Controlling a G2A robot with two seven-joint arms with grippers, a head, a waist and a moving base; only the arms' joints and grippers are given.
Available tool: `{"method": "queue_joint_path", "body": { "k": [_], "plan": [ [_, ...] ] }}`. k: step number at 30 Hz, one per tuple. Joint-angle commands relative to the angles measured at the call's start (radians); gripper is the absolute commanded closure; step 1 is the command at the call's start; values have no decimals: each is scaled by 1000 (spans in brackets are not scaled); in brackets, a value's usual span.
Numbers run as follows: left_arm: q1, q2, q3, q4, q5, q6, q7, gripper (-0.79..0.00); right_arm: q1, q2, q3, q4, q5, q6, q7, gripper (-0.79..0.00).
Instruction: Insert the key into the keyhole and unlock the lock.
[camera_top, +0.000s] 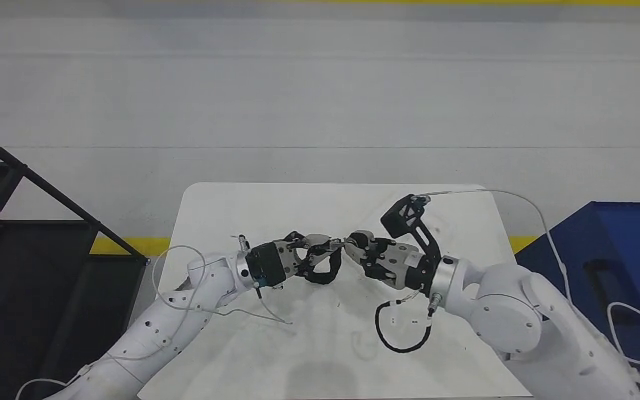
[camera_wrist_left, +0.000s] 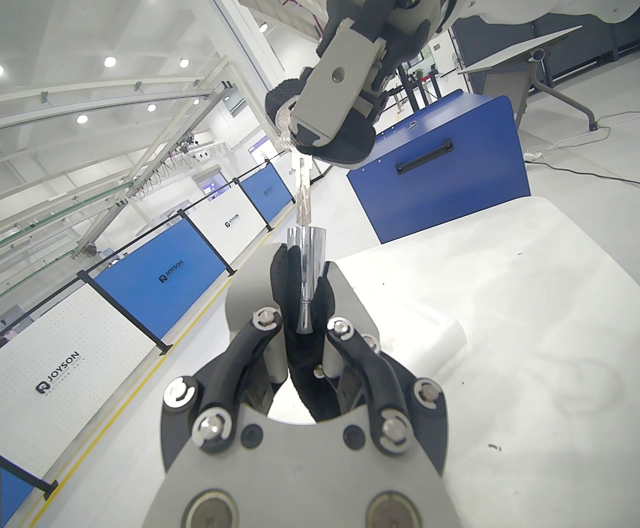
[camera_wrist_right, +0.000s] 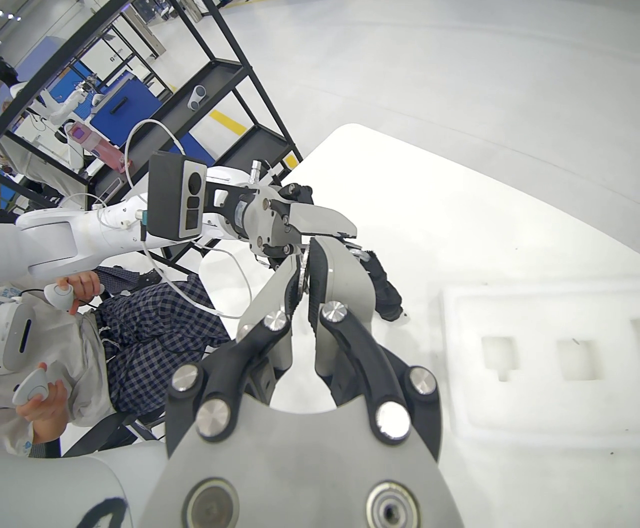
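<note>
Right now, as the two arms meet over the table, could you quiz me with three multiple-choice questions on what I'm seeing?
1. What holds the lock? A the left gripper; B the right gripper; C neither gripper.
2. What colour is the lock? A red; B shiny silver; C blue.
3. The right gripper is: A open and empty; B shut on nothing; C shut on the key.
Answers: 1 A, the lock stands between its fingers. 2 B, its metal gleams in the left wrist view. 3 C, its fingers pinch the key's head.
</note>
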Motion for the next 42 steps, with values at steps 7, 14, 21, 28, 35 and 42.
{"method": "queue_joint_path", "body": {
  "k": [7,14,21,28,35,42],
  "plan": [
    [9,-5,-11,4,8,-5,4,0,-10,-8,-2,2,-15,4,-4,0],
    [21,-9,-20,8,0,-21,12,0,-23,-14,0,-4,-26,-4,-22,0],
    [24,-15,-23,14,-6,-38,20,0,-34,-21,0,-8,-50,4,-36,0],
    [28,-18,-29,17,-3,-56,22,0,-34,-30,-9,-3,-69,10,-44,0],
    [29,-23,-34,21,-5,-68,24,0,-30,-39,-15,6,-78,15,-42,0],
    [30,-28,-37,26,-9,-82,25,0,-23,-48,-20,15,-80,15,-37,0]
  ]
}}
